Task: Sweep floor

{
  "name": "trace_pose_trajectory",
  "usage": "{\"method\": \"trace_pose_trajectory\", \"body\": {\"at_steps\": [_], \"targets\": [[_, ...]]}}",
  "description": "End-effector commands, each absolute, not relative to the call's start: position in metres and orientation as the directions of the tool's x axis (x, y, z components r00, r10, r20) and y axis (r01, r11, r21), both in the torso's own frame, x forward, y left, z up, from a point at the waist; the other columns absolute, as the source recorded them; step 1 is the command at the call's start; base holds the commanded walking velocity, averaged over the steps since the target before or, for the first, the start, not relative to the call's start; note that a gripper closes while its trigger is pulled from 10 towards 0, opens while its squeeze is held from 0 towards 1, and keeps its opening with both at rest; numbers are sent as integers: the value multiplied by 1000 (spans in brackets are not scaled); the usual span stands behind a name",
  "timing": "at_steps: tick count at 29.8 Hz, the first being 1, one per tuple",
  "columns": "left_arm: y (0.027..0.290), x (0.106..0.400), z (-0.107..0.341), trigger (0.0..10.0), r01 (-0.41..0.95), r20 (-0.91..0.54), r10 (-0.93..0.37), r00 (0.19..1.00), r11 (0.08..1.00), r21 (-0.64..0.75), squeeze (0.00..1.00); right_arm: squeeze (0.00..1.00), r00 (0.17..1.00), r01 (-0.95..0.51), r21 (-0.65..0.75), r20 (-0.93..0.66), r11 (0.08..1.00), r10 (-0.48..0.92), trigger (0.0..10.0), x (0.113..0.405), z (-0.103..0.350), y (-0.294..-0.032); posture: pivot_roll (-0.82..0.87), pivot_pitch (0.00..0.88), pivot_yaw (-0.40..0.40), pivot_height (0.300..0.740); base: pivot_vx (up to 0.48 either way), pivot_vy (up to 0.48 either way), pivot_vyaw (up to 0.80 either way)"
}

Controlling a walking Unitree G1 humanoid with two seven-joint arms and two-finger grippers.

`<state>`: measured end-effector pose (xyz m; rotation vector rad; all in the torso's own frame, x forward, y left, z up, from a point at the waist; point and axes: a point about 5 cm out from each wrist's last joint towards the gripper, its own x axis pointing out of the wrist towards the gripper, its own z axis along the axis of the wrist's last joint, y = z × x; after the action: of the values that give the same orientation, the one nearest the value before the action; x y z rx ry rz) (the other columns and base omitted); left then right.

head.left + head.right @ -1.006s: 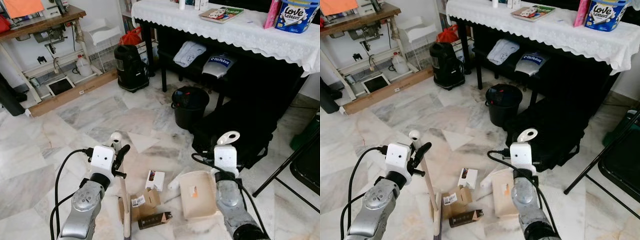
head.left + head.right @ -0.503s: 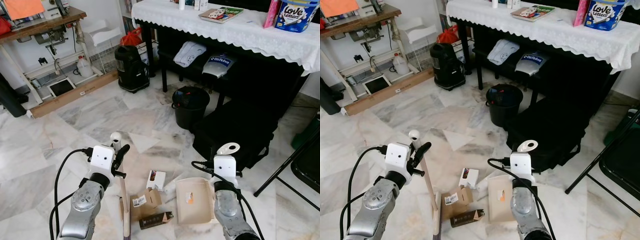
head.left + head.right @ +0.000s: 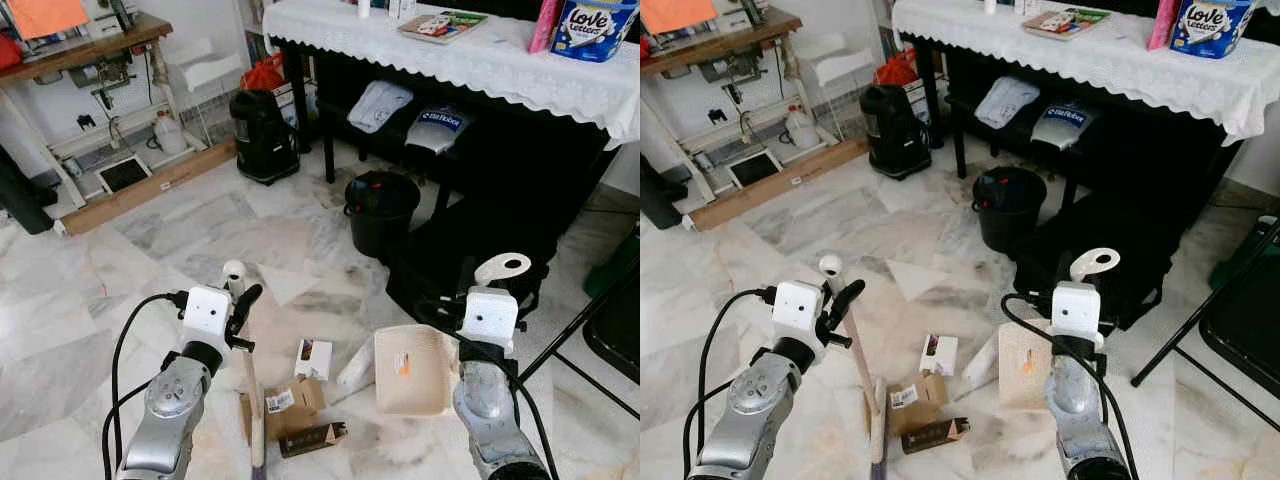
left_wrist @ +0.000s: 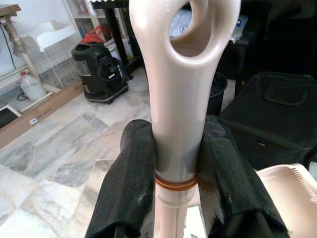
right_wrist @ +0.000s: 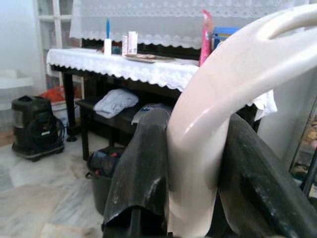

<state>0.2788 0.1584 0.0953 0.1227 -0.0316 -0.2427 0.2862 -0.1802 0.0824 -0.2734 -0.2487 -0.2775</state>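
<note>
Broom stands upright in the left gripper, fingers clamped on its handle, head down by the cardboard scraps; the right gripper pinches the dustpan handle, tilting its mouth toward them, seemingly to catch the sweep.

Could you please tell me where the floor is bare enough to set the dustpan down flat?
Bare marble lies between the black bin, the black vacuum and the wooden plank. Crowded: the boxes lie between the broom, in the left gripper, and the dustpan, in the right gripper. The black bag blocks the right.
</note>
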Motion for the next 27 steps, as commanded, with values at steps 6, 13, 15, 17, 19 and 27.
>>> {"method": "trace_pose_trajectory", "body": {"at_steps": [6, 13, 15, 17, 19, 27], "targets": [[164, 282, 103, 10000, 216, 51, -225, 973, 966, 141, 0, 0, 936, 343, -241, 167, 908, -309, 10000, 277, 70, -184, 74, 48, 114, 740, 0, 0, 0], [165, 282, 103, 10000, 213, 51, -222, 974, 966, 143, 0, 0, 939, 343, -243, 121, 907, -323, 10000, 279, 67, -183, 78, 53, 113, 740, 0, 0, 0], [164, 283, 103, 10000, 213, 51, -222, 974, 967, 142, 0, 0, 941, 338, -237, 116, 911, -319, 10000, 279, 66, -182, 79, 54, 112, 740, 0, 0, 0], [164, 283, 103, 10000, 213, 51, -222, 974, 967, 142, 0, 0, 945, 326, -234, 99, 916, -311, 10000, 280, 62, -180, 81, 61, 113, 740, 0, 0, 0], [163, 284, 104, 10000, 214, 52, -223, 973, 967, 141, 0, 0, 950, 312, -230, 92, 922, -299, 10000, 281, 60, -178, 85, 69, 114, 740, 0, 0, 0], [165, 282, 104, 10000, 209, 50, -218, 975, 967, 145, 0, 0, 966, 257, -247, 46, 934, -254, 10000, 286, 49, -168, 94, 81, 114, 740, 0, 0, 0]]}}
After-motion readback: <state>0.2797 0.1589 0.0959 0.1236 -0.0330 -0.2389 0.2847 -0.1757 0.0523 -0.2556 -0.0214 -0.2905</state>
